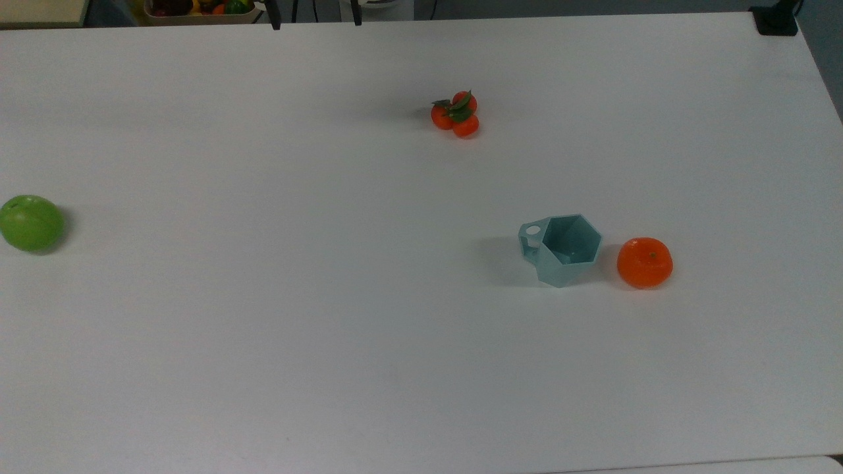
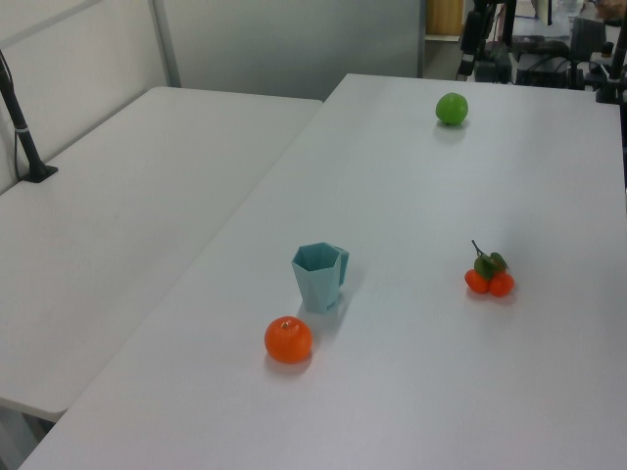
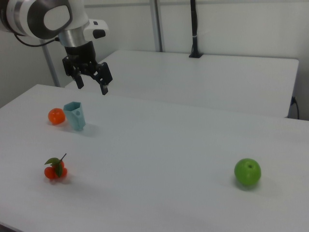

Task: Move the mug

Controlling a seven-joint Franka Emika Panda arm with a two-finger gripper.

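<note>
The pale teal faceted mug [image 1: 565, 249] [image 2: 319, 275] [image 3: 75, 115] stands upright on the white table [image 1: 329, 296], hexagonal rim up. Its flat handle with the round hole points to the top view's left. An orange [image 1: 644, 262] [image 2: 288, 339] [image 3: 56, 116] lies close beside it, apart from it. In the right view my gripper [image 3: 91, 86] hangs in the air above the mug and a little to the right view's right. It is open, with nothing between its fingers.
A cluster of small red-orange fruits with green leaves [image 1: 456, 114] [image 2: 489, 275] [image 3: 55, 168] lies further along the table. A green apple [image 1: 31, 222] [image 2: 452, 109] [image 3: 247, 172] sits near the far end. A second white table [image 2: 118, 225] adjoins alongside.
</note>
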